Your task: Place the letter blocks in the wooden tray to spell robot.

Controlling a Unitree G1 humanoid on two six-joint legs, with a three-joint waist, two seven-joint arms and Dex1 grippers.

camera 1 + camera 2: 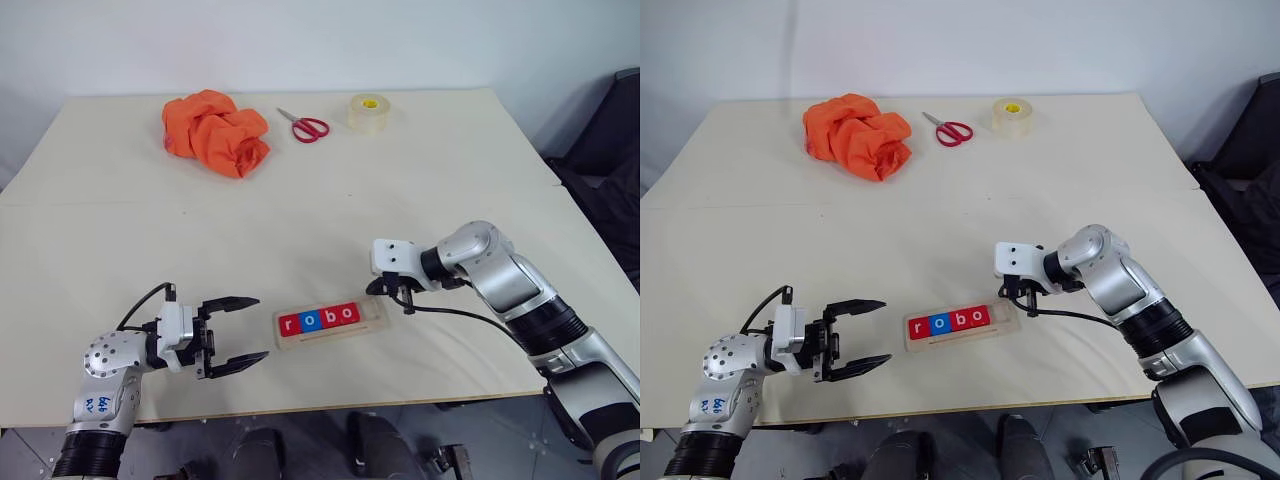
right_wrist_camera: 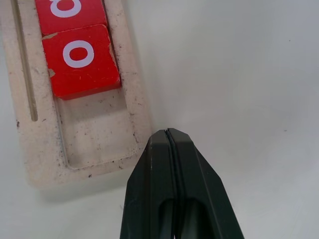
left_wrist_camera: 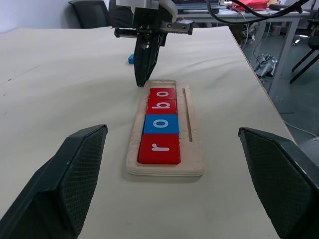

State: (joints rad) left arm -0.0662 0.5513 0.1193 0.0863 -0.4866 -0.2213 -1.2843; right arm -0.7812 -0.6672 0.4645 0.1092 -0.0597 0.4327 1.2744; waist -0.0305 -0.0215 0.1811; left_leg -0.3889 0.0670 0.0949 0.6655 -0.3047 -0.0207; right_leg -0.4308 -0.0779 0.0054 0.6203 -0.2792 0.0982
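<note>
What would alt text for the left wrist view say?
A pale wooden tray on a table holds four letter blocks spelling "robo", its last slot empty. The right pincer, shut, points down at the tray's far end, a small blue block behind it.

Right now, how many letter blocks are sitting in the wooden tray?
4. In the wooden tray, from its left end: red r, blue o, red b, red o. The last slot is empty. A small blue piece, possibly the fifth, lies behind the right gripper.
</note>
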